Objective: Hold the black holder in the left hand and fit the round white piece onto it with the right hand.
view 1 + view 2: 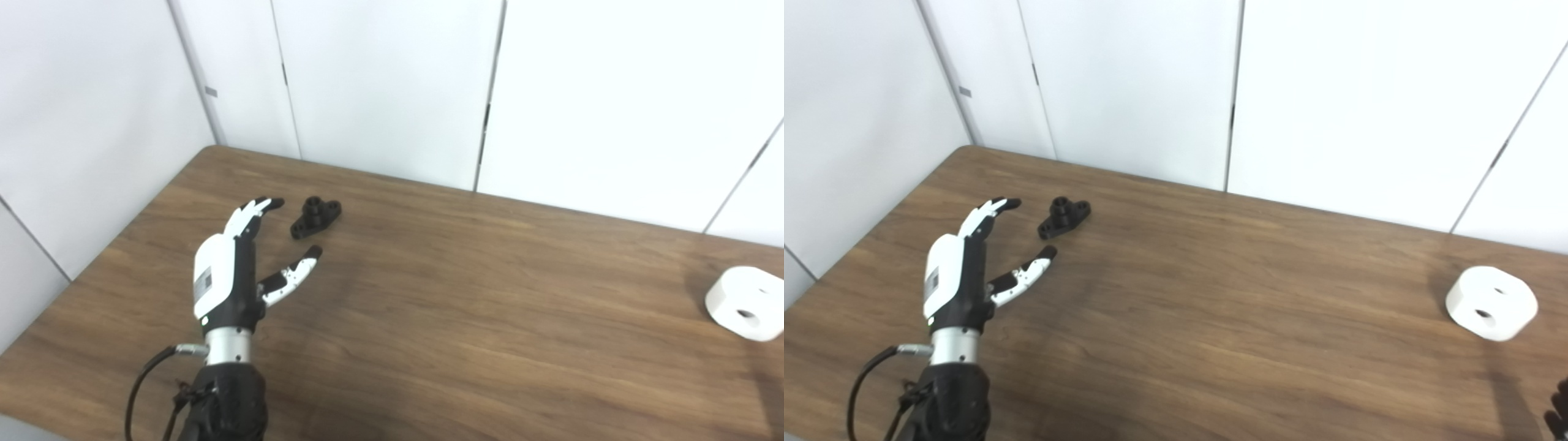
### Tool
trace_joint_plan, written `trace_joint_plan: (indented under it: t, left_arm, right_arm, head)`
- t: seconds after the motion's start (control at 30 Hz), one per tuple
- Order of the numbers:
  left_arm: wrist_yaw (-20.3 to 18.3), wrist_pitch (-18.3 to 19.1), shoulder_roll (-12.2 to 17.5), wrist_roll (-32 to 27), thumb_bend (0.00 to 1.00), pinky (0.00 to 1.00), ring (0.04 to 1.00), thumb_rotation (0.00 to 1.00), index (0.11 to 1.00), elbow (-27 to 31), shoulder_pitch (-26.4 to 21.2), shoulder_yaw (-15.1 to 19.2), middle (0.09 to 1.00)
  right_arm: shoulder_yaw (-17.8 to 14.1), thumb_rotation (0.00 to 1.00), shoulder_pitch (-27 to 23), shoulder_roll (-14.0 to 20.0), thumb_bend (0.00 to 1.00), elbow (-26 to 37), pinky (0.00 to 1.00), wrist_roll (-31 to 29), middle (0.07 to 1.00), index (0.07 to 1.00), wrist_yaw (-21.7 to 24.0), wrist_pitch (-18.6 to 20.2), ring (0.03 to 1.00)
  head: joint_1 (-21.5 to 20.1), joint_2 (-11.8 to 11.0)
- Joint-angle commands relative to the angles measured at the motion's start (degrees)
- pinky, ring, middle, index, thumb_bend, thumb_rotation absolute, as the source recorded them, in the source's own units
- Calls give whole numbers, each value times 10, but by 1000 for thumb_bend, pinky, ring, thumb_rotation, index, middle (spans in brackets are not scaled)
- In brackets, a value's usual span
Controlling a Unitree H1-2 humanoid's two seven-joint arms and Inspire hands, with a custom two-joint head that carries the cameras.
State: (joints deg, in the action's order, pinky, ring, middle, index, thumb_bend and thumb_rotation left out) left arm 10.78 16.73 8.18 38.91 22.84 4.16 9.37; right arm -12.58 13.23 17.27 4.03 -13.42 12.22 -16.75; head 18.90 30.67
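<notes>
The black holder point(315, 217) lies on the wooden table point(465, 318) at the far left; it is a small flanged piece with a raised round boss. My left hand point(236, 269) is open, with the fingers stretched out just left of the holder and the thumb point(295, 272) just in front of it, not touching it. The round white piece point(747, 303) lies flat at the table's far right, with holes in its top. Only dark fingertips of my right hand point(1558, 411) show at the bottom right corner of the right eye view, well in front of the white piece point(1491, 302).
White wall panels point(392, 86) stand close behind the table's far edge and along its left side. The table's left edge runs diagonally past my left arm. A black cable point(142, 383) loops at the left wrist.
</notes>
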Motion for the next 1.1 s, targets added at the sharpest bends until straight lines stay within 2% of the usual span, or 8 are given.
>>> trace_joint_plan:
  t: [0.0, 0.17, 0.37, 0.73, 0.93, 1.07]
  left_arm:
    - [4, 9, 22, 18, 751, 817, 922, 349, 806, -5, -22, 9, 899]
    - [-3, 32, 49, 29, 755, 814, 916, 413, 797, -46, -60, 8, 896]
    - [-15, 61, 72, 12, 752, 866, 934, 399, 783, -95, -100, 10, 894]
    - [13, 57, 90, 7, 780, 923, 936, 407, 775, -191, -142, 6, 897]
    - [-22, 97, 101, 6, 763, 971, 948, 456, 792, -217, -161, -5, 911]
    - [-38, 102, 98, 5, 771, 934, 940, 451, 782, -235, -175, 3, 902]
  right_arm:
    - [13, 1000, 20, -13, 715, -36, 1000, -3, 1000, 997, 6, -5, 1000]
    - [12, 1000, 21, -17, 709, -33, 1000, -2, 1000, 1000, 2, 2, 1000]
    - [12, 1000, 25, -18, 727, -27, 1000, 0, 998, 993, -1, 8, 1000]
    - [12, 999, 28, -19, 749, -23, 1000, 6, 1000, 1000, -4, 12, 1000]
    - [11, 993, 28, -21, 742, -25, 1000, 5, 1000, 1000, -5, 12, 1000]
    - [11, 988, 31, -23, 736, -20, 1000, 1, 999, 998, -5, 16, 1000]
  head:
    - [-1, 1]
    - [-4, 2]
    - [-7, 4]
    - [-9, 5]
    - [-10, 6]
    - [-10, 6]
